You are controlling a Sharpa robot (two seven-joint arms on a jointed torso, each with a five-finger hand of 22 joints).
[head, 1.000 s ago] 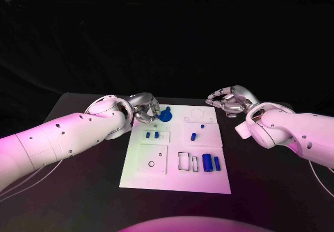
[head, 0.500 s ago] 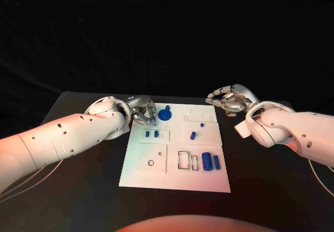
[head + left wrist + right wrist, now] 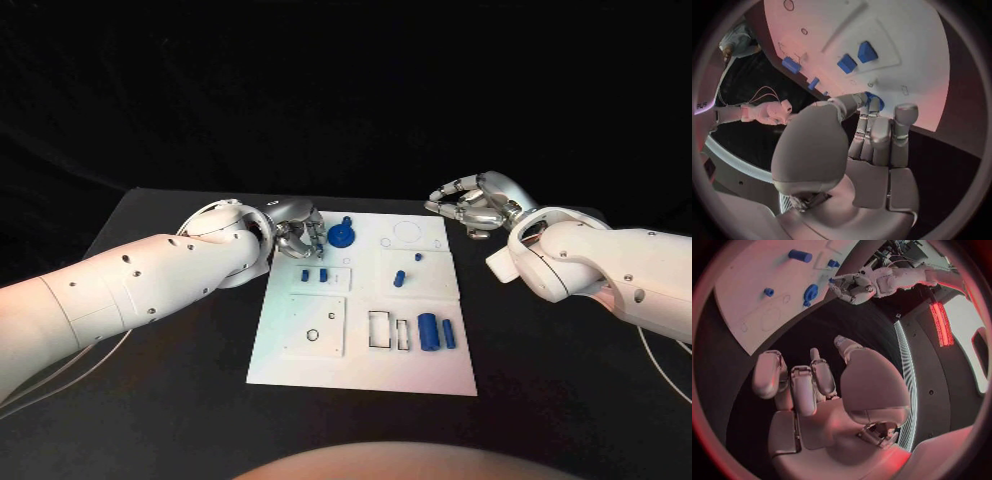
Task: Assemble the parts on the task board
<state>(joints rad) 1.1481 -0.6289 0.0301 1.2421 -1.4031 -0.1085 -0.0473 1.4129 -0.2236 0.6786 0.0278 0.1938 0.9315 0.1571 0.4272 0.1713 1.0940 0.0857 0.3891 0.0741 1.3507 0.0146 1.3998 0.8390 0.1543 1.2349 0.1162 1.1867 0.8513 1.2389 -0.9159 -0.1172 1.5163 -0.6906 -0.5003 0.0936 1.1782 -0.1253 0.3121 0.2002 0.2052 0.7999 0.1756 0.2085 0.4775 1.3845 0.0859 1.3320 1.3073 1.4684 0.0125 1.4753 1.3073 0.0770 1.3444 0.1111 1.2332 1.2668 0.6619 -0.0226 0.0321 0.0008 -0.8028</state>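
The white task board (image 3: 310,370) lies in the middle of the black table. A round blue part with a tab (image 3: 342,236) lies at the board's far left corner. My left hand (image 3: 297,233) sits just left of it, fingers loosely bent towards it and holding a small blue piece; the left wrist view shows the blue part (image 3: 875,101) just beyond the fingertips (image 3: 872,108). My right hand (image 3: 476,206) hovers off the board's far right corner, fingers half curled with nothing in them. The right wrist view shows the round blue part (image 3: 809,291) beside my left hand (image 3: 851,287).
Two small blue blocks (image 3: 316,277) sit in a recess on the board's left side. Two blue pegs (image 3: 420,259) (image 3: 401,281) stand right of the middle. A thick blue cylinder (image 3: 428,333) and a thinner one (image 3: 450,336) lie near the right edge.
My left hand has drawn back a little to the left, away from the round blue part, which stays on the board. The right hand has barely moved.
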